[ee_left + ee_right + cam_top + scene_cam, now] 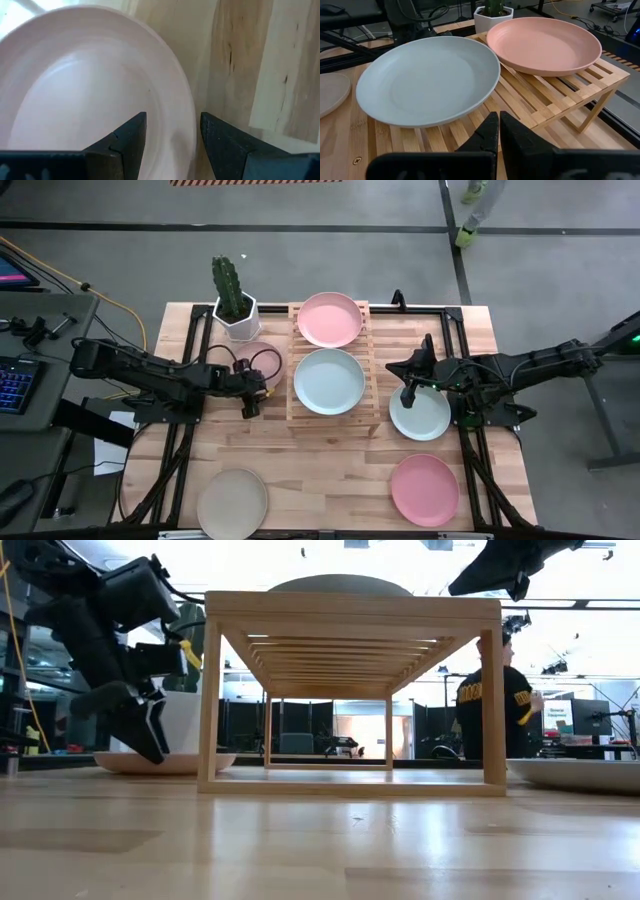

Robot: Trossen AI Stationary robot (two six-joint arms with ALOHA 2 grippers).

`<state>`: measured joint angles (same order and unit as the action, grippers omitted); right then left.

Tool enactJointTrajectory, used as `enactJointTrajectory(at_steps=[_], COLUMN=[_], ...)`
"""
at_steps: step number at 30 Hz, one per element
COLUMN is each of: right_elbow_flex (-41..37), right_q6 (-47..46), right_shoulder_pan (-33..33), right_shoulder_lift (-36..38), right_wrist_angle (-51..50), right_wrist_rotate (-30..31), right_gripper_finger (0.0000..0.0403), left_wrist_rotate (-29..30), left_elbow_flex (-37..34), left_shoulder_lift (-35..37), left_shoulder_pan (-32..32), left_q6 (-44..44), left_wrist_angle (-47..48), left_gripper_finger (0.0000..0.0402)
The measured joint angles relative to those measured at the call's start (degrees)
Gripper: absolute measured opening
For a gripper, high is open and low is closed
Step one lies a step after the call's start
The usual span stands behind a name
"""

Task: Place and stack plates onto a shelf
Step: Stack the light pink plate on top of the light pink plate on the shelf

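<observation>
Two plates rest on the shelf point(332, 402): pink plate point(330, 318) and mint plate point(328, 380). Four remain on your bench point(330, 470). Beside the shelf, left pincer point(172, 135) straddles a pale pink plate point(85, 90), fingers apart; right pincer point(499, 131) is closed, empty.

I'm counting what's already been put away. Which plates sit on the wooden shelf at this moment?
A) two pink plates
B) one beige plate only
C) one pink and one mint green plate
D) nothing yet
C: the high view shows a pink plate on the far end of the shelf and a mint green plate on the near end, side by side, not stacked.
</observation>
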<state>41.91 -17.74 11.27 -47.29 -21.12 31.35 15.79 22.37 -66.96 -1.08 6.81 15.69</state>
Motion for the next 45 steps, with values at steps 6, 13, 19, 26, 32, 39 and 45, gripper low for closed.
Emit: enactJointTrajectory(at_steps=[6,13,19,26,32,39,45], right_elbow_flex=[0.0,0.0,0.0,0.0,0.0,0.0,0.0], right_q6=[0.0,0.0,0.2,0.0,0.2,0.2,0.2], right_shoulder_pan=[0.0,0.0,0.0,0.0,0.0,0.0,0.0], right_shoulder_lift=[0.0,0.0,0.0,0.0,0.0,0.0,0.0], right_wrist_angle=[0.0,0.0,0.0,0.0,-0.2,-0.5,-0.5], right_wrist_rotate=[0.0,0.0,0.0,0.0,0.0,0.0,0.0], right_gripper_finger=[0.0000,0.0000,0.0000,0.0000,0.0000,0.0000,0.0000], left_wrist_rotate=[0.2,1.9,3.2,3.8,2.5,10.0,15.3], left_elbow_flex=[0.0,0.2,1.8,7.6,15.6,25.2,32.1], left_shoulder_lift=[-2.8,-5.4,-4.2,-2.2,-1.2,-0.8,-0.7], left_shoulder_pan=[0.0,0.1,0.4,2.8,7.4,14.2,18.7], left_q6=[0.2,1.6,1.9,4.4,9.0,16.7,19.5], left_wrist_angle=[0.9,0.2,2.2,11.8,23.7,38.5,43.3], left_gripper_finger=[0.0177,0.0155,0.0039,0.0007,0.0003,0.0002,0.0001])
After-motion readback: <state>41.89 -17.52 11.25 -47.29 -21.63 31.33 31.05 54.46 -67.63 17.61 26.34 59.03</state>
